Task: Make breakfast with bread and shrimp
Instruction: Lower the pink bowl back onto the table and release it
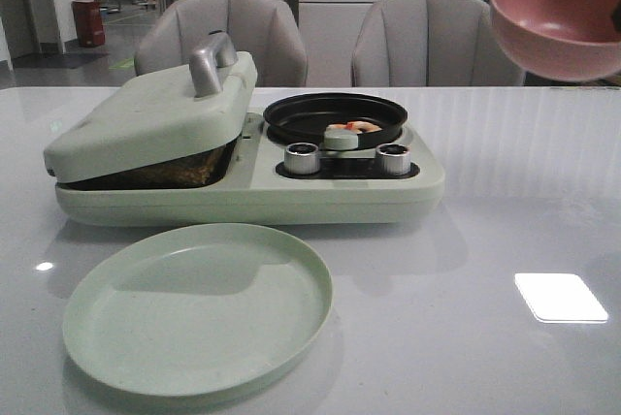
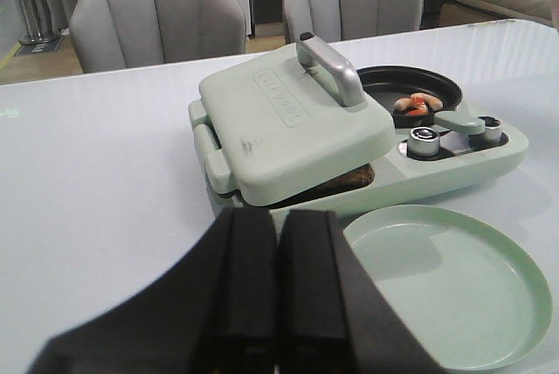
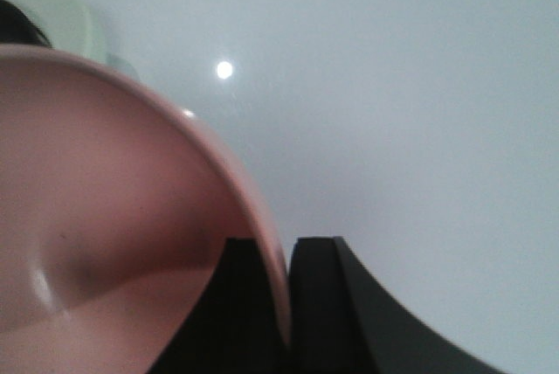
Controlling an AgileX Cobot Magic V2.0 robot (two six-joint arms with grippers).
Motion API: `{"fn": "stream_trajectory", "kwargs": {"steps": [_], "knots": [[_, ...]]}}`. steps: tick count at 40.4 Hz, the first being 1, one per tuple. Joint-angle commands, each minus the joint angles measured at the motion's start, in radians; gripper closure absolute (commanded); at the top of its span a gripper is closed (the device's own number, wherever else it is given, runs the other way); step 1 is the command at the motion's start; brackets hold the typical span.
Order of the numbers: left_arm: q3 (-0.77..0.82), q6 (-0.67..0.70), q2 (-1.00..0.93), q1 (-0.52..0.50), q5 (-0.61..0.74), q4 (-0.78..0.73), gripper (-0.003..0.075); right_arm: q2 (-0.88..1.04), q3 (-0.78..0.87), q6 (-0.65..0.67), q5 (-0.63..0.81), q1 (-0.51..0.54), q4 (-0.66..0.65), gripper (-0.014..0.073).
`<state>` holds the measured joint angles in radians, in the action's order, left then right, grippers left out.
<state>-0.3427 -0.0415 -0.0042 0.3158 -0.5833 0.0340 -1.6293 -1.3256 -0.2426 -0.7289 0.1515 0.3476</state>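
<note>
The shrimp [image 1: 353,127] lie in the black pan [image 1: 335,114] on the right side of the pale green breakfast maker [image 1: 388,182]; they also show in the left wrist view [image 2: 415,104]. The press lid [image 1: 146,114] is lowered, slightly ajar, on a dark browned edge of bread [image 1: 160,176], also seen in the left wrist view [image 2: 345,182]. My right gripper [image 3: 286,256] is shut on the rim of an empty pink bowl [image 1: 558,17], held high at the far right. My left gripper [image 2: 278,225] is shut and empty, hovering in front of the maker.
An empty pale green plate [image 1: 199,303] sits in front of the maker, also in the left wrist view [image 2: 454,282]. Two metal knobs [image 1: 303,157] sit below the pan. Two grey chairs [image 1: 221,32] stand behind the table.
</note>
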Motion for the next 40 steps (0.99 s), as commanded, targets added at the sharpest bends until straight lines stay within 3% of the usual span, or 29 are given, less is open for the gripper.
{"fn": "stream_trajectory", "kwargs": {"steps": [1,27,31,37,40], "knots": [[-0.023,0.007,0.012,-0.001,0.085,0.01,0.0621,0.004,-0.032,-0.003,-0.022,0.022,0.017,0.0625],[-0.023,0.007,0.012,-0.001,0.085,0.01,0.0621,-0.272,-0.035,-0.004,0.07,-0.088,0.026,0.0613],[-0.023,0.007,0.012,-0.001,0.085,0.01,0.0621,-0.279,-0.035,-0.004,0.078,-0.088,0.026,0.0513],[-0.023,0.007,0.012,-0.001,0.085,0.01,0.0621,-0.279,-0.053,-0.004,0.075,-0.088,0.025,0.0226],[-0.023,0.007,0.012,-0.001,0.085,0.01,0.0621,-0.277,-0.091,-0.004,0.026,-0.088,0.008,0.0123]]}}
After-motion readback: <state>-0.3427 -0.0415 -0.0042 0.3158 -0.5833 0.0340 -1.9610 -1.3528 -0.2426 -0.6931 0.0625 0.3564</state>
